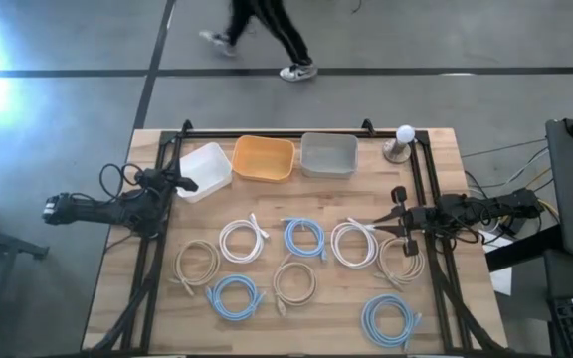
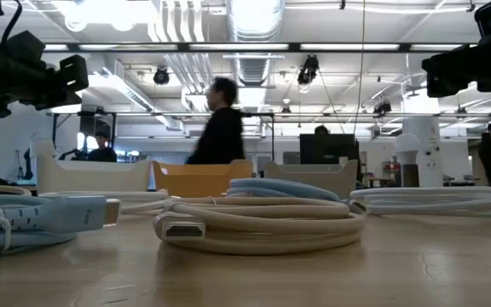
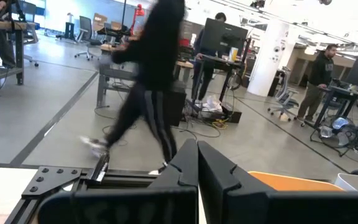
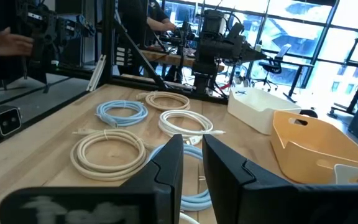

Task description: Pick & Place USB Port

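Beside white cable coil [image 1: 353, 244], right fingers [image 1: 384, 221] slightly parted, seemingly empty, left fingers [image 1: 189, 183] closed.

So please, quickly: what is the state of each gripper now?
Left gripper: shut, holding nothing, by the white bin.
Right gripper: jaws a little apart, nothing seen between them, above the white cable.

No text, label, brand, number or sign can be read anywhere in these views. The coiled white, beige and light-blue cables [image 1: 304, 238], the white, orange and grey plastic bins [image 1: 263, 158] and the pale wooden table top [image 1: 267, 333] bear no print that can be read. The dark monitor [image 2: 328, 148] in the room behind the table faces away or shows nothing legible.
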`<action>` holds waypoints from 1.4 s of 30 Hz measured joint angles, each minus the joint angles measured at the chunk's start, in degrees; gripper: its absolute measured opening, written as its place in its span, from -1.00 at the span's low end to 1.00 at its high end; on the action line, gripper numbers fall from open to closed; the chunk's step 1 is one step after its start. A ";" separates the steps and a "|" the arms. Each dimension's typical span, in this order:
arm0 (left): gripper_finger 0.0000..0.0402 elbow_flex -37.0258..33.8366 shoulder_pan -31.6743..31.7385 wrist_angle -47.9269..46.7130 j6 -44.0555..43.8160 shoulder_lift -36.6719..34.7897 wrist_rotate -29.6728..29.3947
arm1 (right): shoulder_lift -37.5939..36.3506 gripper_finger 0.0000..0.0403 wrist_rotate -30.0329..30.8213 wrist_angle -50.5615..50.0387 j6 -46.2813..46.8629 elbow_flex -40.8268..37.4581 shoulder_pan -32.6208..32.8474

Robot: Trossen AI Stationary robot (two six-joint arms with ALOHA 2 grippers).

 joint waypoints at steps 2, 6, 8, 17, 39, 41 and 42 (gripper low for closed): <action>-1.00 -0.01 0.00 0.00 -0.02 0.00 -0.01 | 0.01 -0.72 -0.01 0.00 0.69 -0.01 0.01; -1.00 -0.01 0.00 -0.01 -0.12 0.00 0.00 | 0.00 -0.72 0.05 0.18 13.70 -0.01 0.04; -1.00 0.00 0.00 -0.14 -0.12 0.00 0.00 | 0.01 -0.72 0.15 0.69 17.84 0.00 0.04; -1.00 -0.02 0.00 -0.37 -0.17 0.02 0.00 | -0.01 -0.72 0.12 1.95 17.74 0.00 0.01; -1.00 0.00 0.17 -0.57 4.21 0.02 22.69 | 0.65 -0.72 3.28 18.43 9.92 0.01 -0.01; -1.00 -0.02 0.17 -0.27 4.24 0.02 35.18 | 1.67 -0.70 4.04 19.23 10.78 0.01 -0.01; -1.00 -0.02 0.17 0.20 4.24 0.02 40.93 | 2.46 -0.68 4.64 19.96 11.21 0.01 -0.01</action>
